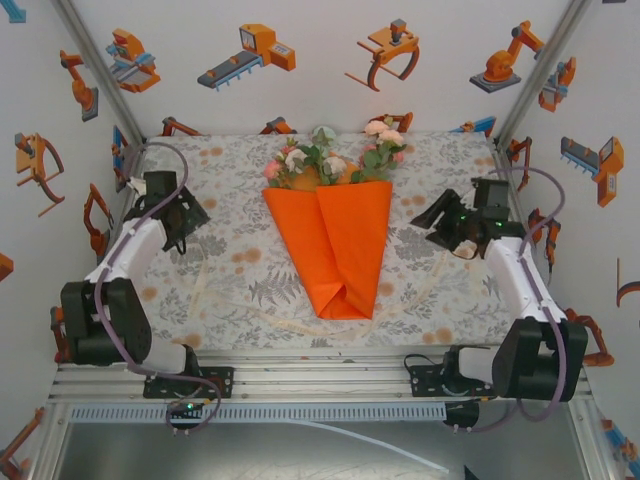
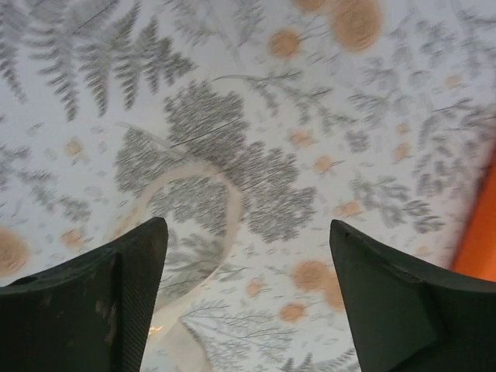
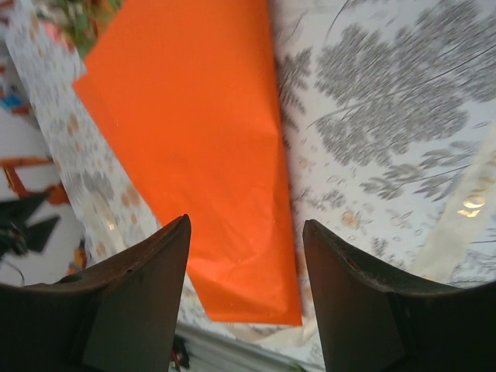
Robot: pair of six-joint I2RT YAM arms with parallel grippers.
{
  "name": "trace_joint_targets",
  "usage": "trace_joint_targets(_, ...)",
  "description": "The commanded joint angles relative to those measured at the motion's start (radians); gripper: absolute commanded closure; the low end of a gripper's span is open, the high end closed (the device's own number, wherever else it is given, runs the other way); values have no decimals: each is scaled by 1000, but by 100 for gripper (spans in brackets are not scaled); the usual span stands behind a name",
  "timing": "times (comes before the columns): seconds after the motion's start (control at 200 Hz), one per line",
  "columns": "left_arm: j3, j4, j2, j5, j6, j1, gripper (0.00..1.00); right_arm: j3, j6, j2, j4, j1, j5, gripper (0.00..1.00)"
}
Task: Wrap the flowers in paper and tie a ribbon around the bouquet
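The bouquet (image 1: 335, 215) lies flat in the middle of the counter (image 1: 235, 255). Its flowers (image 1: 330, 160) are at the far end, and the narrow tip of the cone points toward the near edge. The orange paper (image 1: 335, 250) is folded around the stems in two overlapping flaps.

The ribbon (image 2: 235, 213) is not tied on. It lies loose on the fern-print tablecloth (image 2: 256, 101), curling in a loop on the left side, and another stretch of it shows on the right of the right wrist view.

The left end effector (image 2: 248, 229) is released and hangs over the cloth to the left of the bouquet. Its two fingers are wide apart with nothing between them, and the ribbon loop lies below and just left of the gap.

The right end effector (image 3: 246, 225) is also released and grasps nothing. It sits to the right of the bouquet with its fingers spread above the cloth.
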Motion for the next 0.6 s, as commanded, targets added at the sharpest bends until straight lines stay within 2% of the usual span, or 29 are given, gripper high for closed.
trace_joint_targets(0.0,49,-23,-85,173,-53,-1,18,-6,-65,12,-40,131,-4,42)
trace_joint_targets(0.06,25,-17,-139,254,-118,-27,17,-26,-56,21,-12,180,12,42)
trace_joint_targets(0.11,11,-22,-170,287,-139,-87,16,-36,-52,41,6,217,33,42)
trace_joint_targets(0.23,-31,-1,-181,286,-210,-280,16,-26,-74,131,9,288,69,42)
trace_joint_targets(0.355,-152,156,-147,286,-315,-420,16,-23,-108,188,-5,314,105,42)
trace_joint_targets(0.416,-171,144,-123,252,-304,-455,16,-28,-128,192,-36,321,139,42)
trace_joint_targets(0.481,-174,43,-118,152,-300,-465,16,-54,-119,169,-58,321,217,42)
trace_joint_targets(0.546,-205,-19,-149,41,-340,-465,16,-85,-109,124,-70,322,327,41)
trace_joint_targets(0.596,-241,-17,-175,-4,-382,-464,17,-117,-107,97,-44,319,380,40)
